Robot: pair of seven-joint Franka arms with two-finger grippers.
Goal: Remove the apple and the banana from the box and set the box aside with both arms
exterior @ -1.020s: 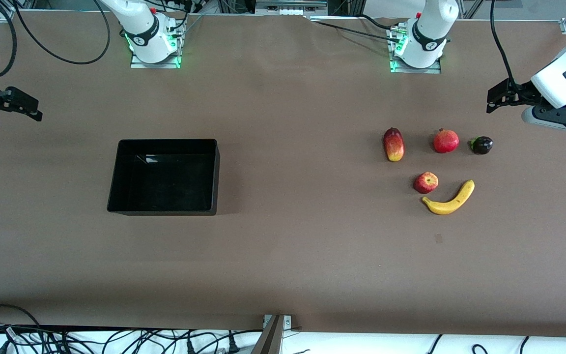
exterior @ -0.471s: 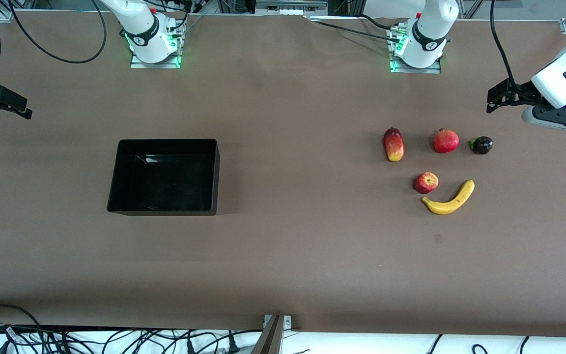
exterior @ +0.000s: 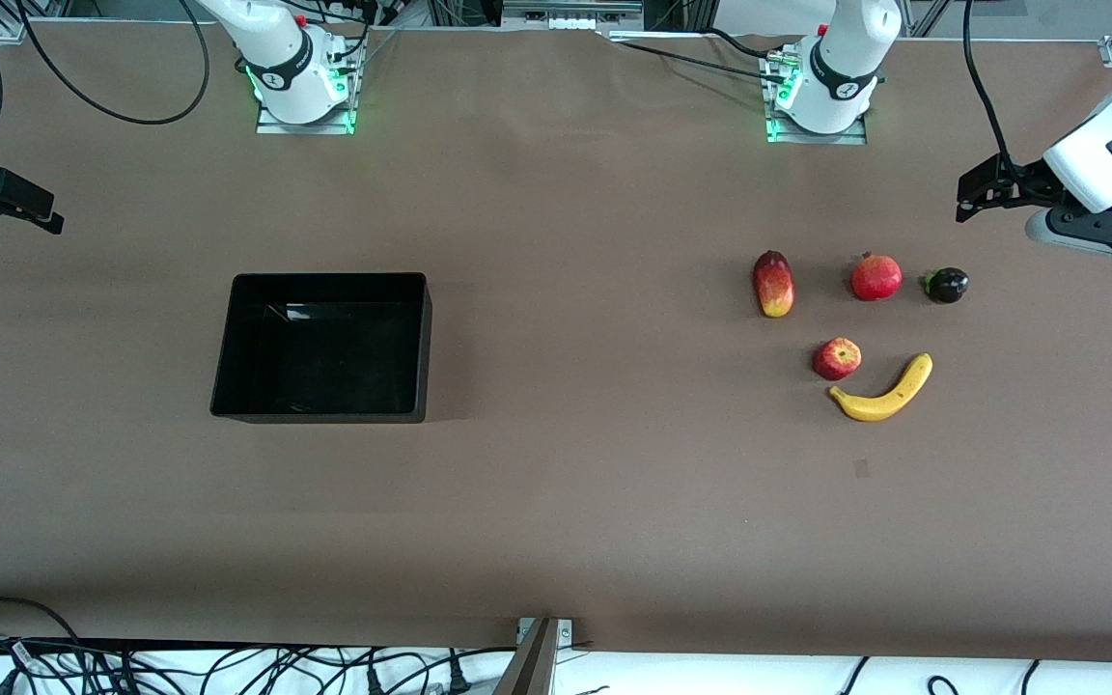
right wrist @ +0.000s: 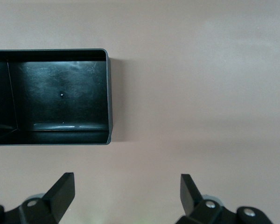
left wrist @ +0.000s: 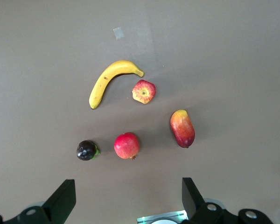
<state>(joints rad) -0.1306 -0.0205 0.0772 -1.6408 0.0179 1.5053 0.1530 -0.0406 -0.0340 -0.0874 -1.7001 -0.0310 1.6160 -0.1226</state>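
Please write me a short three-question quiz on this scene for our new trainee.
1. True or false: the black tray already holds a fruit.
2. Which fruit lies nearest the front camera: A) apple, B) banana, C) pomegranate?
3. Fill in: the left gripper and the right gripper both have their fingers ____.

Key:
1. False; the tray is empty and every fruit lies on the table toward the left arm's end.
2. B.
3. Open; neither holds anything.

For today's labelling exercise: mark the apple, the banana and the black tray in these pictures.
apple [exterior: 837, 358], front view, middle of its red skin.
banana [exterior: 884, 392], front view, middle of its curve.
black tray [exterior: 322, 281], front view, its wall nearest the robots' bases.
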